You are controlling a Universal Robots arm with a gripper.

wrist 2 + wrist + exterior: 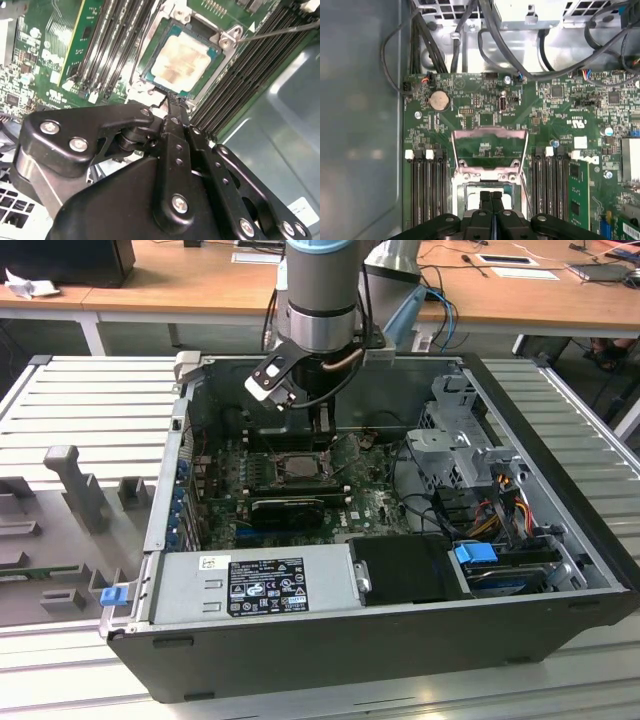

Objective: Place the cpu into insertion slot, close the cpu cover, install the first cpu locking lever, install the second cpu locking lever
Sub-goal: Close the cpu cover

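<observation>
1. Chip (182, 55) is seen lying flat in the socket (227, 39), so the placing step is judged done.
2. Cover (490, 133) is found swung open, away from the socket.
3. Gripper (491, 196) fingers are pressed together with nothing between them. In the exterior view the socket lies just beside the tips, at about seven o'clock.
4. Cover closing is judged the step in hand. A push on the raised frame's free edge is called for, kept clear of the chip.

Note the cpu (181, 59): its metal top looks dull, matt silver-beige. The cpu cover (489, 133) is bare, bright metal. The gripper (169, 102) is semi-gloss black with shiny screws. In the exterior view, at 12 o'clock from the case (350, 650), the desk (200, 285) is smooth wood.
</observation>
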